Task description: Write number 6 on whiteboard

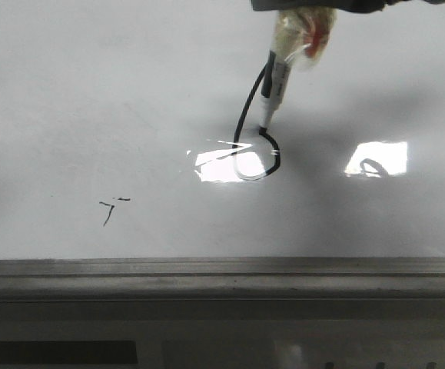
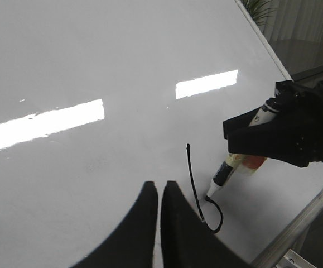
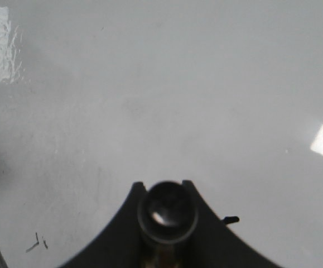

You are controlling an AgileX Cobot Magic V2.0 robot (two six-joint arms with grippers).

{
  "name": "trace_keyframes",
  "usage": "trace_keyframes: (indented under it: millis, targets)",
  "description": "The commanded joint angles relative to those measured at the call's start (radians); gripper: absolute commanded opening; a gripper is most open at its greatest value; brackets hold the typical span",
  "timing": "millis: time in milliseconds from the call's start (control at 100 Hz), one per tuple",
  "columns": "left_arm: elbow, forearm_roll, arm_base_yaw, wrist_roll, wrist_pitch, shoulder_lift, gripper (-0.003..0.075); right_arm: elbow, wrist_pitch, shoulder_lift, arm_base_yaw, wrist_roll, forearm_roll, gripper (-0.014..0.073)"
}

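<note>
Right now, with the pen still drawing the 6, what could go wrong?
1. The marker tip sits at the top of the number 6 loop; lifting early might leave the loop open.
2. Glare on the whiteboard hides part of the loop, so gaps could go unnoticed.
3. The left end effector, shut and empty, is held well back from the board but might smudge the fresh stem if it came close.

Marker point(image 2: 223, 177) tip touching number 6 point(image 2: 197, 187) on whiteboard point(image 2: 94, 67).
</note>
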Motion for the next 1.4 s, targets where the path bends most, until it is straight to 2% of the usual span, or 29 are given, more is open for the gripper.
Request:
trace_keyframes:
  millis: [0, 430, 790, 910, 1200, 1300, 1390]
  targets:
    - [-0.027, -0.005, 0.003, -0.006, -0.005, 0.0, -0.002, -0.047, -0.06, 0.022, -0.008, -0.029, -0.014, -0.0044]
    - [-0.027, -0.005, 0.003, -0.006, -0.005, 0.0, -0.002, -0.057, -0.009, 0.06, -0.004, -0.029, -0.014, -0.0044]
    - [-0.027, -0.005, 0.003, -0.006, -0.005, 0.0, -0.002, -0.06, -0.019, 0.058, 0.052, -0.029, -0.014, -0.0044]
    - [-0.027, -0.005, 0.003, -0.006, -0.005, 0.0, -0.002, -0.095, -0.003, 0.007, 0.063, -0.029, -0.014, -0.0044]
    - [-0.027, -0.005, 0.003, -0.006, 0.009, 0.002, -0.0015, -0.249, 0.136, -0.181, 0.084, -0.029, -0.014, -0.0044]
    - [-0.036, 0.002, 0.003, -0.006, 0.063, 0.019, 0.0064, -0.259, 0.208, -0.195, 0.084, -0.029, -0.014, -0.0044]
    - [-0.057, 0.002, 0.003, -0.006, 0.132, 0.068, 0.0205, -0.259, 0.316, -0.195, 0.084, -0.029, -0.012, -0.0044]
